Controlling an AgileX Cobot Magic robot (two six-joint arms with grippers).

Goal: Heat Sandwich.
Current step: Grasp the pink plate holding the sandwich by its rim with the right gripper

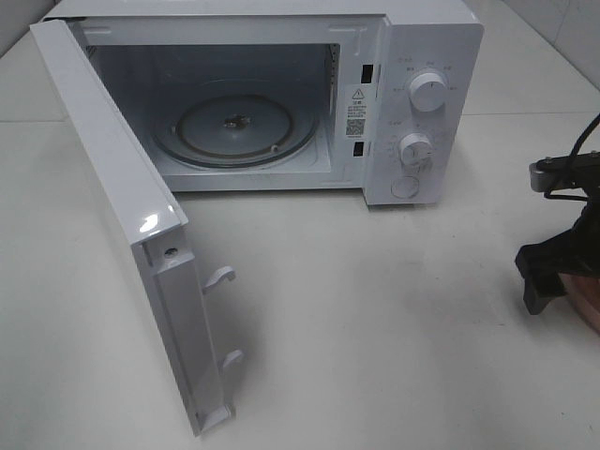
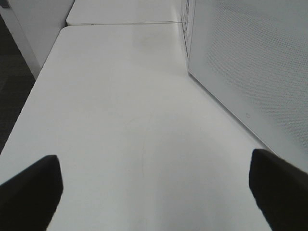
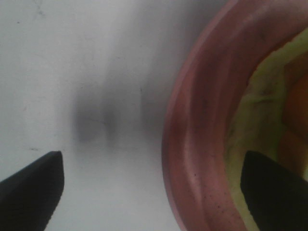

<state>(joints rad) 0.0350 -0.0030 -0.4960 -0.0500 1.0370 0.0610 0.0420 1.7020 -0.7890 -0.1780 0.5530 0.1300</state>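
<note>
The white microwave (image 1: 412, 103) stands at the back with its door (image 1: 131, 225) swung wide open and its glass turntable (image 1: 234, 129) bare. The sandwich (image 3: 274, 115), pale yellow-green with orange filling, lies on a pink plate (image 3: 202, 144) close under the right wrist camera. My right gripper (image 3: 151, 185) is open, with one finger over the table and the other over the sandwich, straddling the plate's rim. In the high view the right gripper (image 1: 548, 277) hangs at the right edge over the plate's rim (image 1: 586, 300). My left gripper (image 2: 154, 190) is open and empty over bare table beside the microwave's wall (image 2: 250, 62).
The open door juts far forward over the left part of the white table (image 1: 375, 328). Control knobs (image 1: 428, 92) are on the microwave's right panel. The table's edge (image 2: 29, 96) and a dark floor show in the left wrist view.
</note>
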